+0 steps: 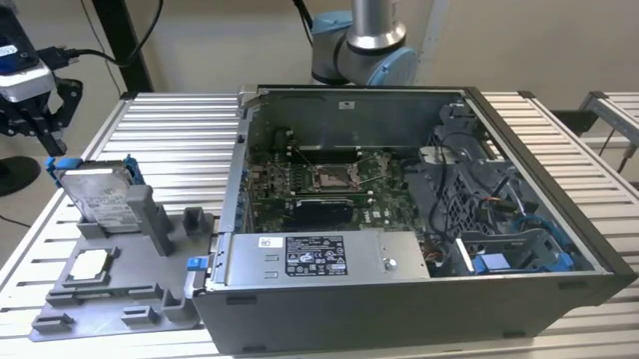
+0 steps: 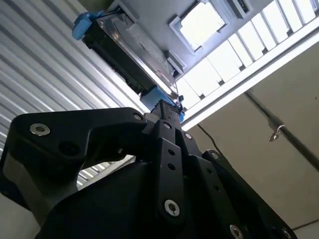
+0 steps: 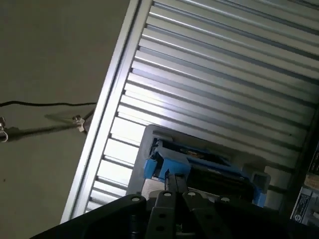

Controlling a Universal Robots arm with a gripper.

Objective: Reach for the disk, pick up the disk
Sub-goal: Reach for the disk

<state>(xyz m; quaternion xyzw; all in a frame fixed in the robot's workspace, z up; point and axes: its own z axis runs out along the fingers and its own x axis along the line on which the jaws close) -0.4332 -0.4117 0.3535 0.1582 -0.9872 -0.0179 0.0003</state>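
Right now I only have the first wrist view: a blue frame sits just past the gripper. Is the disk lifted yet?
Observer: No. In the exterior view the disk stands on edge in a gray holder, white label showing.
Reviewer: Where is the gripper relative to it?
Observer: The gripper hangs just over the disk's top blue corner, toward the exterior view's left. I cannot tell whether they touch.
Reviewer: Anything else in that holder?
Observer: A small square chip lies flat in a pocket, nearer the camera than the disk.
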